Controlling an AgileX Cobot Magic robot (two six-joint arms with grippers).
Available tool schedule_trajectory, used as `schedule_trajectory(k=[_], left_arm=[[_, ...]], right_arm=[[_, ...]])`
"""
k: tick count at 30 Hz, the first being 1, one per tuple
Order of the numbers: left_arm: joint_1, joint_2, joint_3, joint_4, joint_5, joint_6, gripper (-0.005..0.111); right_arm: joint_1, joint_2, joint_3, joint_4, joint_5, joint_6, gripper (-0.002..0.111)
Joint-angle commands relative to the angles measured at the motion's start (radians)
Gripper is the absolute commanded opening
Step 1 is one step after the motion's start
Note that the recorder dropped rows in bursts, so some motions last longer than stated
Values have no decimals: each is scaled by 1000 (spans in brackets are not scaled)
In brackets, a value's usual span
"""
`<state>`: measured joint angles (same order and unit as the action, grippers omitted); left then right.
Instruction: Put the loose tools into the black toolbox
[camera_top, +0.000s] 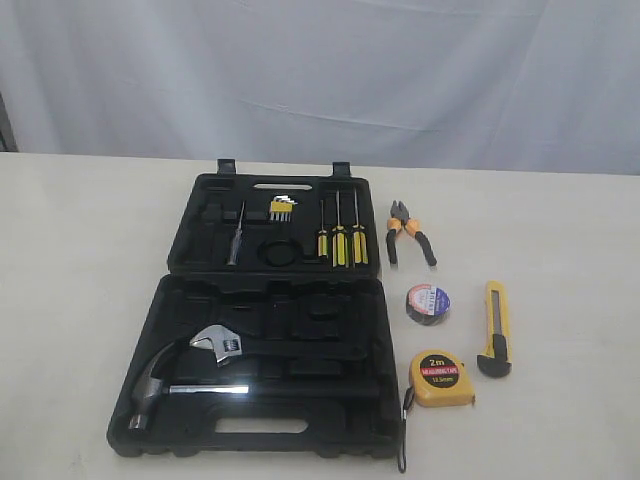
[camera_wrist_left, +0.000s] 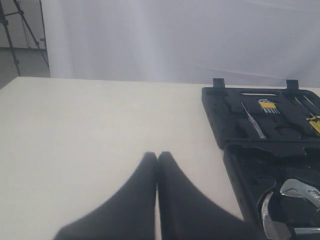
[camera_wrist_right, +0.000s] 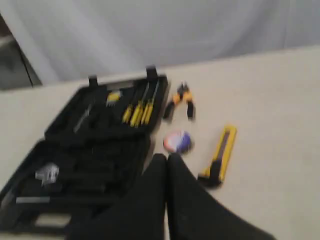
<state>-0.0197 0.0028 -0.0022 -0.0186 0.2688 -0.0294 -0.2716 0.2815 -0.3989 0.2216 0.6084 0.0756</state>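
The black toolbox lies wide open on the pale desk, its two hinged halves flat, the far half carrying three yellow-and-black screwdrivers and a small set of hex keys, the near half holding a steel hammer with a silver wrench just above it. All four loose tools sit on the desk outside the case, on its right side: the orange-and-black pliers beside the far half, the black tape roll with its white, red and blue label nearer the hinge line, the yellow tape measure marked "2m" just beside the near half's right edge, and the yellow-and-black utility knife lying lengthwise further right, apart from the others. The left pincer hangs over bare desk to the left of the case, its two dark fingers pressed tip to tip with nothing between them. The right pincer, seen in a blurred view, is likewise closed and empty, its tips close to the tape roll and the knife in that view
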Motion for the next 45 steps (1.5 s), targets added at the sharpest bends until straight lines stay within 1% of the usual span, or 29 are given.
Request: schedule_trajectory(k=[1, 3, 7, 11, 15, 17, 20, 22, 27, 32, 33, 34, 35, 37, 39, 41, 42, 43, 45], left_arm=[[-2, -3, 2, -2, 0, -1, 0], [-2, -3, 2, -2, 0, -1, 0], [-2, -3, 2, -2, 0, -1, 0], [-2, -3, 2, -2, 0, -1, 0], [-2, -3, 2, -2, 0, -2, 0], [-2, -3, 2, -2, 0, -2, 0], [-2, -3, 2, -2, 0, -2, 0], [-2, -3, 2, -2, 0, -2, 0], [-2, -3, 2, -2, 0, -2, 0], [-2, -3, 2, -2, 0, -2, 0], [-2, -3, 2, -2, 0, -2, 0], [-2, -3, 2, -2, 0, -2, 0], [-2, -3, 2, -2, 0, -2, 0], [-2, -3, 2, -2, 0, -2, 0], [-2, -3, 2, -2, 0, -2, 0], [-2, -3, 2, -2, 0, -2, 0], [-2, -3, 2, -2, 0, -2, 0], [-2, -3, 2, -2, 0, -2, 0], [-2, -3, 2, -2, 0, -2, 0]], right_arm=[[-3, 345, -225, 8, 304, -20, -1], [-3, 484, -319, 37, 365, -100, -1], [-3, 755, -494, 159, 396, -279, -1], [-3, 1018, -669, 180, 434, -289, -1], [-3, 1213, -812, 168, 509, -289, -1], [15, 1295, -870, 136, 526, -275, -1], [69, 1391, -927, 6, 511, -192, -1], [109, 1463, -951, -45, 500, -160, -1], [151, 1603, -972, -48, 416, -153, 0], [151, 1645, -972, -48, 380, -153, 0], [149, 1645, -972, -48, 369, -153, 1], [149, 1643, -972, -48, 360, -153, 4], [149, 1643, -972, -48, 353, -153, 10], [149, 1643, -972, -48, 341, -153, 25], [149, 1643, -972, -48, 340, -153, 45], [149, 1643, -972, -48, 339, -153, 59], [149, 1643, -972, -48, 339, -153, 62], [149, 1643, -972, -48, 339, -153, 63], [149, 1643, -972, -48, 332, -153, 63]])
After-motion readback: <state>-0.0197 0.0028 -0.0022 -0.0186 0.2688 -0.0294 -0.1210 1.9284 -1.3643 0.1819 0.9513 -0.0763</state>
